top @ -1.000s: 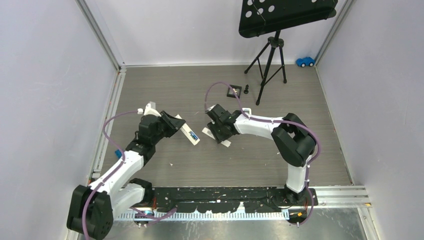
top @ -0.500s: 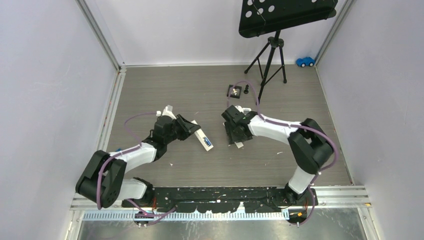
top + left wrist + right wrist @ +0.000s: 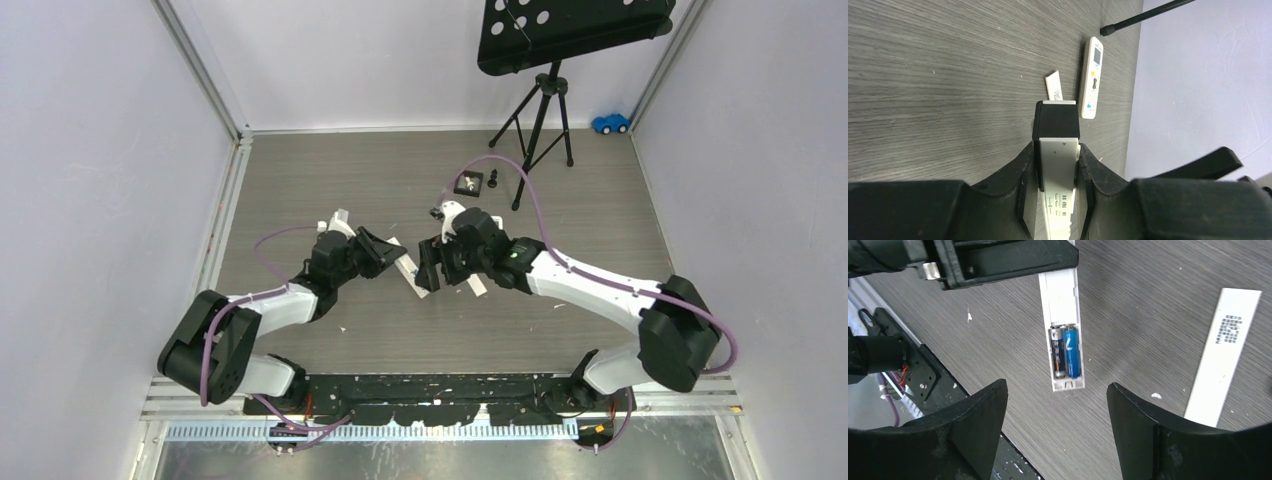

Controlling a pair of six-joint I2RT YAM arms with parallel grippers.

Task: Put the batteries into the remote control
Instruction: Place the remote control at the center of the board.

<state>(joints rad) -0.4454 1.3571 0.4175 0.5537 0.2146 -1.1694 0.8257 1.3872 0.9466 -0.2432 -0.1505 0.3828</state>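
Clamping the remote point(image 3: 1060, 295) in the left gripper point(image 3: 1056, 150) right now, pinched tight across its front and back faces and held out toward the middle of the wood-grain table point(image 3: 330, 180). Cannot tell whether lifted clear or grazing the surface. Turned back-side up under the right wrist camera, battery bay uncovered near the free end. Already seated in that bay: two batteries point(image 3: 1071, 352), side by side and lengthwise, one blue, the other dark with an orange tip. Hovering directly over that end with the right gripper point(image 3: 1055, 385), spread wide to either side of the remote, touching nothing, carrying nothing. Lying flat on the table off to one side of the remote, apart from it: a long white strip point(image 3: 1224, 352) with a block of black print near one end. Just beside that strip, seen from the left wrist, a second remote point(image 3: 1091, 77), white, face up, showing a small screen and a column of buttons, not quite touching the strip. Also from the left wrist, a black block point(image 3: 1056, 119) capping the far end of the held remote; impossible to identify from here. Far back on the table: a black tripod point(image 3: 540, 120) carrying a perforated black panel point(image 3: 570, 30), a couple of small black bits point(image 3: 470, 183) near its feet, and a little blue toy car point(image 3: 611, 123) tucked into the back right corner.
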